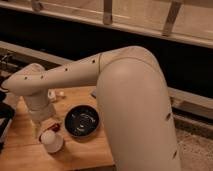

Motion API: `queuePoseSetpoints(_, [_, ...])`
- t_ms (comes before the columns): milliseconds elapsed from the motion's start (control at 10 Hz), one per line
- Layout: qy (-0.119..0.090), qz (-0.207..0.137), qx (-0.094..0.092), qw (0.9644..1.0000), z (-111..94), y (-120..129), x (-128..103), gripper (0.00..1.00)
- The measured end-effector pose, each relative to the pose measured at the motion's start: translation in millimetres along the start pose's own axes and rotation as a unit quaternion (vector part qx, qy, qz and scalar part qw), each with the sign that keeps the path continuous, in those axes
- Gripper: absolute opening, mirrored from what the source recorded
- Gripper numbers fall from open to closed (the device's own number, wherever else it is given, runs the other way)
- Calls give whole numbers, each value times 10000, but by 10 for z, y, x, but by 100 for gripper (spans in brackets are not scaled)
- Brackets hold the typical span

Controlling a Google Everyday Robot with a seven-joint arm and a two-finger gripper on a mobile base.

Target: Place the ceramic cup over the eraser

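Jaws of gripper [49, 131] over ceramic cup [51, 141]; black bowl [82, 121] beside.

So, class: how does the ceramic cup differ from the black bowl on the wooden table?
The ceramic cup is glossy white; the black bowl is dark. The cup is much narrower than the bowl. The end effector is right at the cup, while the bowl sits free beside it. Both are round and over the wooden table.
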State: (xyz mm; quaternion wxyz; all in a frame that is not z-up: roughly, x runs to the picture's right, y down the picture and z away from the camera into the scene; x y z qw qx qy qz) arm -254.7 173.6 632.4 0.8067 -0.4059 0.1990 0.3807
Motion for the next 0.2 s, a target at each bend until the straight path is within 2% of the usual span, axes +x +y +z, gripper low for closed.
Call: queuePoseSetpoints(200, [22,-25,21,10000,11,-13,19,84])
